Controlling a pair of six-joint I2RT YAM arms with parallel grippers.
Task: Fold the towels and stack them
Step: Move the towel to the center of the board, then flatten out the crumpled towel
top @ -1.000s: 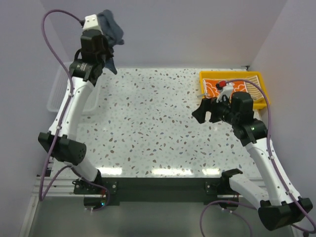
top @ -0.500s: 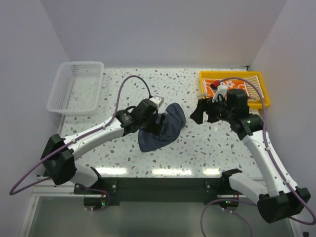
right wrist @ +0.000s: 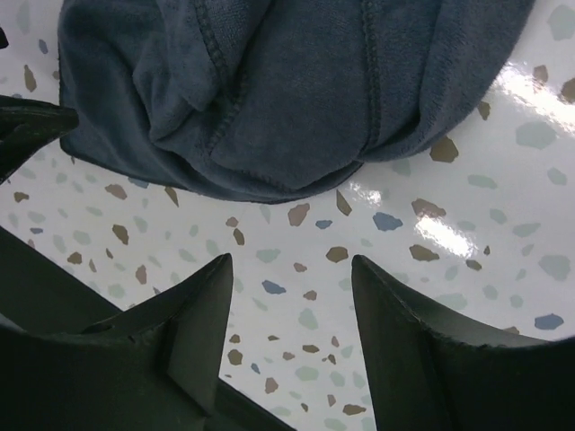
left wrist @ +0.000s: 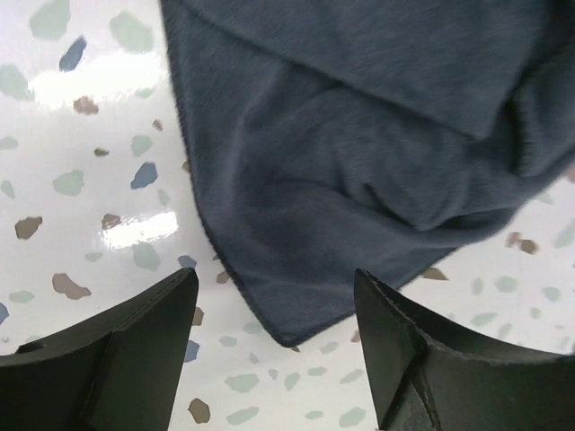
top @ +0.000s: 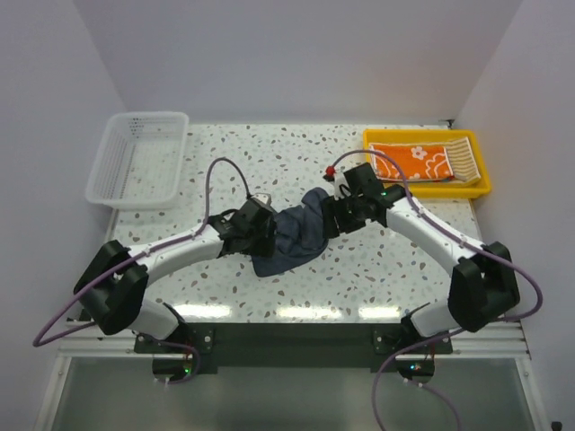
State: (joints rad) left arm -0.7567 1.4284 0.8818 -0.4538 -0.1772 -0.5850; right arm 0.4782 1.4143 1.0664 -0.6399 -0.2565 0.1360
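Observation:
A plain dark blue-grey towel [top: 298, 238] lies crumpled in a heap on the speckled table's middle. My left gripper [top: 272, 232] is at its left edge, open. In the left wrist view its jaws [left wrist: 271, 287] stand wide over a loose corner of the towel [left wrist: 359, 153], with nothing pinched. My right gripper [top: 335, 219] hovers at the heap's right side, open too. In the right wrist view bare table shows between its fingers [right wrist: 289, 265], and the bunched towel [right wrist: 287, 99] lies just ahead. An orange flower-print towel [top: 413, 163] and a striped towel [top: 461, 162] lie folded in the tray.
The yellow tray [top: 422, 135] sits at the back right corner. A white mesh basket [top: 139, 157] stands at the back left. Walls close the table in at the back and on both sides.
The left arm carried the dark towel from high at the back left down to the table's middle and let it go. The right arm swung left to the towel, its jaws narrowing somewhat.

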